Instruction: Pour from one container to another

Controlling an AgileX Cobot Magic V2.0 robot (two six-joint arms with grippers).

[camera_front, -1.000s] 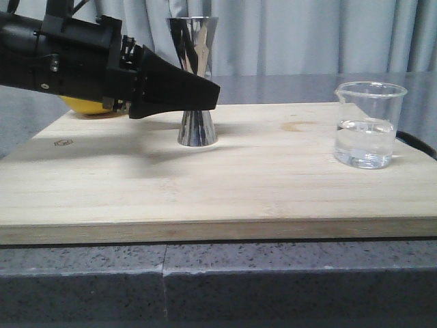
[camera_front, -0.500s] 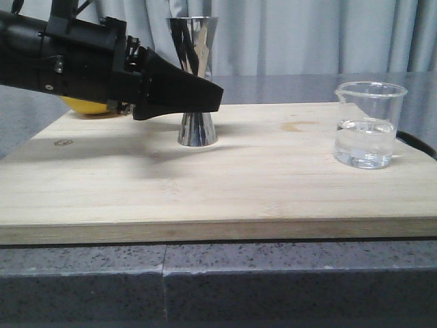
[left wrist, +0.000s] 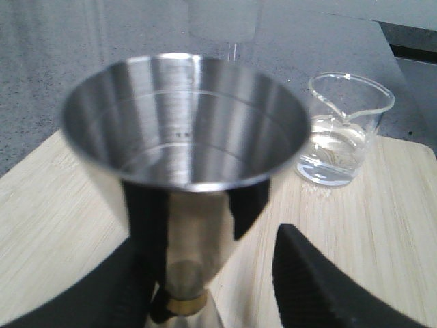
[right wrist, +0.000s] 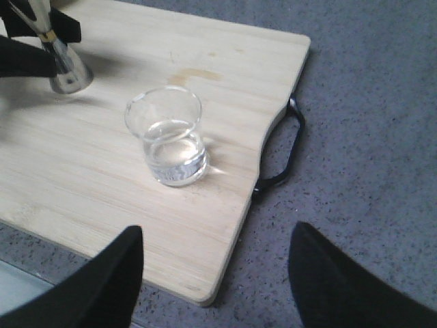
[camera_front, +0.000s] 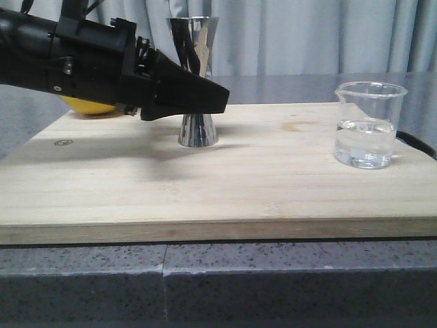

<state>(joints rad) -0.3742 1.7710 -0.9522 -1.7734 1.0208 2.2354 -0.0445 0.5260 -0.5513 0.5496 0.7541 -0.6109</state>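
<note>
Water waits in the beaker [camera_front: 370,126] at the frame's right on the board [camera_front: 205,198]. Left gripper [left wrist: 212,273] straddles the upright jigger [left wrist: 184,171], open, holding nothing. Right gripper [right wrist: 215,273], open and empty, hovers nearest the beaker.

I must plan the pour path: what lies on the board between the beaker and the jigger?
Nothing: in the front view only bare wooden board separates the jigger from the beaker.
</note>
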